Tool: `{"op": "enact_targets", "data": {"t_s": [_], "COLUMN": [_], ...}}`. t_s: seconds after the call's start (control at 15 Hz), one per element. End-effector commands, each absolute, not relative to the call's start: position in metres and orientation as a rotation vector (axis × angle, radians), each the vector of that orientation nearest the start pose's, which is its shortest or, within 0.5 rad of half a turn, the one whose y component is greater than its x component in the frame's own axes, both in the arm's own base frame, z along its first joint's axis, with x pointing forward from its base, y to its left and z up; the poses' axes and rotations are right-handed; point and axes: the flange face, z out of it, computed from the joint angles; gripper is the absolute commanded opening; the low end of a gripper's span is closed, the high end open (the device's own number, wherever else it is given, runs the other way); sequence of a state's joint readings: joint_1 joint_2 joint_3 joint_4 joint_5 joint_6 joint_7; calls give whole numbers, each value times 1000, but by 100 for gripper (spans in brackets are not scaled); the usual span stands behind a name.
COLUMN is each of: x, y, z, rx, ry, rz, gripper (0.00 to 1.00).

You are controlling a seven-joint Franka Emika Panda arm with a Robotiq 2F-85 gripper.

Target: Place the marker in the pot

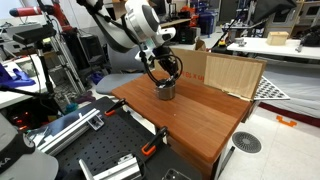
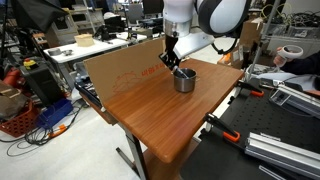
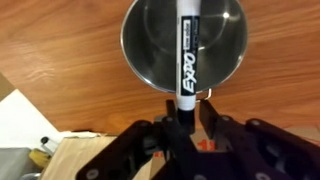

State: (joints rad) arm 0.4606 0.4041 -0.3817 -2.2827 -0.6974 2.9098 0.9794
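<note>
The pot [image 3: 150, 50] is a shiny silver cylinder standing on the wooden table; it shows in both exterior views [image 1: 165, 90] [image 2: 184, 80]. The marker [image 3: 187, 55] is white with black ends and "EXPO" lettering. In the wrist view it points out from my gripper [image 3: 184, 118] over the pot's open mouth. My gripper is opening at the marker's near end. In both exterior views my gripper [image 1: 163, 75] [image 2: 173, 62] hangs just above the pot, and the marker shows small in one of them.
A wooden board [image 1: 232, 73] stands upright along the table's far edge, also seen in an exterior view [image 2: 120, 68]. The wooden table [image 1: 190, 115] has orange clamps [image 1: 150, 150] on the bench beside it. Black perforated breadboard benches [image 1: 80, 150] and metal rails flank it.
</note>
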Motion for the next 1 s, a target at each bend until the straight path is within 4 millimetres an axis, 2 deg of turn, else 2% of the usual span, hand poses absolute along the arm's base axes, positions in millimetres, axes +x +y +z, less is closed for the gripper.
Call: {"op": "enact_targets", "data": {"t_s": [0.0,0.33,0.93], "x": [537,536,516], "y": [76,72,80], "z": [198,198,207], "rx": [-3282,-3278,-3226], "ry": [339,360,329], "rz": [-607,-589,-404], "gripper": [64,99,100]}}
